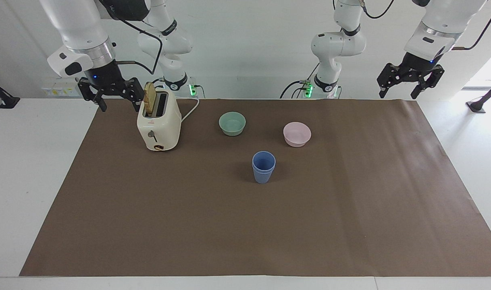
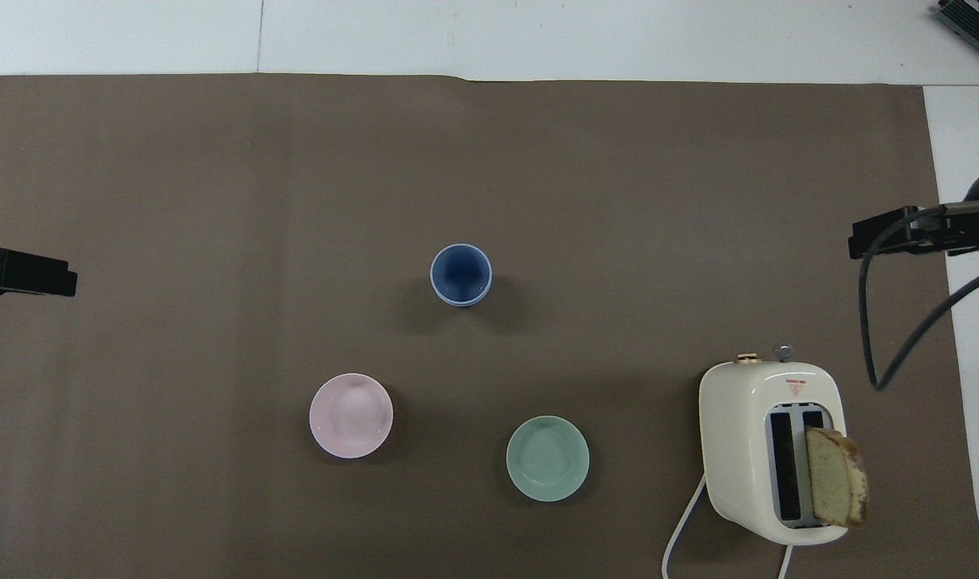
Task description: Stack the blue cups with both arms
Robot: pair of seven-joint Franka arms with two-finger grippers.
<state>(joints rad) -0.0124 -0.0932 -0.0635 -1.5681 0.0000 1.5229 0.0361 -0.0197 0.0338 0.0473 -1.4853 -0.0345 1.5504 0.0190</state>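
The blue cups (image 1: 263,167) stand upright in the middle of the brown mat, one nested inside the other, with two rims showing one just above the other; from overhead they appear as a single blue ring (image 2: 460,275). My right gripper (image 1: 120,108) hangs open and empty over the mat's edge at the right arm's end, beside the toaster. My left gripper (image 1: 398,95) hangs open and empty over the mat's corner at the left arm's end. Both grippers are well apart from the cups.
A cream toaster (image 1: 159,125) with a bread slice (image 1: 150,98) sticking out stands near the right gripper, its white cord trailing toward the robots. A mint-green bowl (image 1: 232,123) and a pale pink bowl (image 1: 297,133) sit nearer to the robots than the cups.
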